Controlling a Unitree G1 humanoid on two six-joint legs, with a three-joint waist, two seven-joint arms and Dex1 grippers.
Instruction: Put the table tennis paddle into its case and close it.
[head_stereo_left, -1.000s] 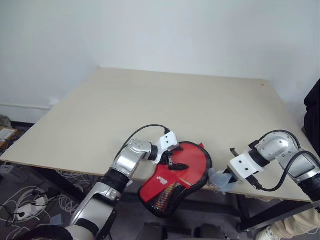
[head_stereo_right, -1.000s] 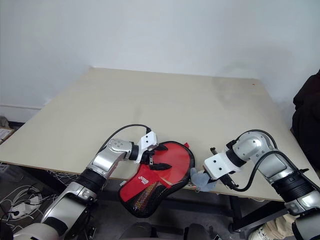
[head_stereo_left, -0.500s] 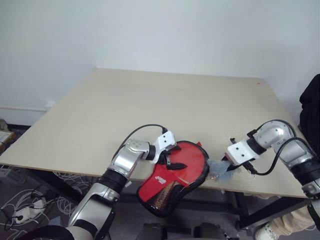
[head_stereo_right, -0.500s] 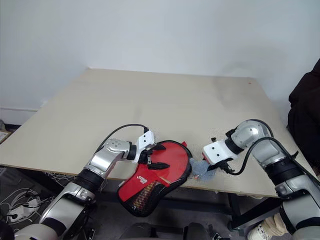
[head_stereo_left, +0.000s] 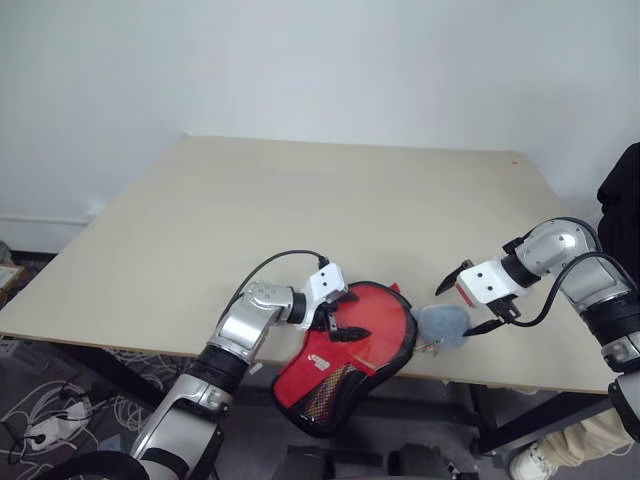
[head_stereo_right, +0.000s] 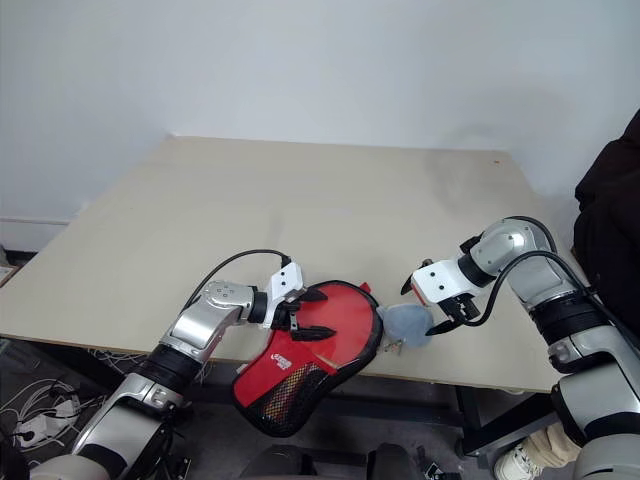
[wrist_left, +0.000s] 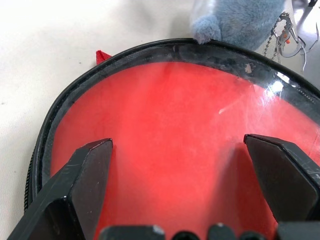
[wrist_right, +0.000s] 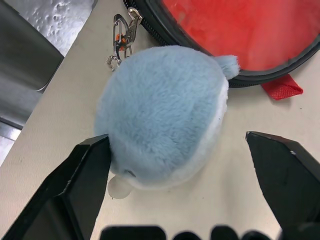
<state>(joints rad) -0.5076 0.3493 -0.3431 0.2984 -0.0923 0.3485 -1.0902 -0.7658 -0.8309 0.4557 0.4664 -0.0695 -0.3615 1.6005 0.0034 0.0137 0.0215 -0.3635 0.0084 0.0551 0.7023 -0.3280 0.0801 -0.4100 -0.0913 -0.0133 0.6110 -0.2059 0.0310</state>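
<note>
The right gripper (head_stereo_right: 432, 298) has lifted off the blue-grey plush charm (wrist_right: 162, 112) and spread its fingers wide; a second ago it was pinched on the charm at the tabletop (head_stereo_left: 330, 210) edge. The charm now lies free on the tabletop, just beside the case (head_stereo_left: 352, 355), a small clip and chain (wrist_right: 122, 37) trailing from it. The left gripper (head_stereo_left: 345, 315) hovers wide over the red case, which overhangs the near edge. The case's white logo is too small to read. Whether the red behind the case's clear window is the paddle cannot be told.
</note>
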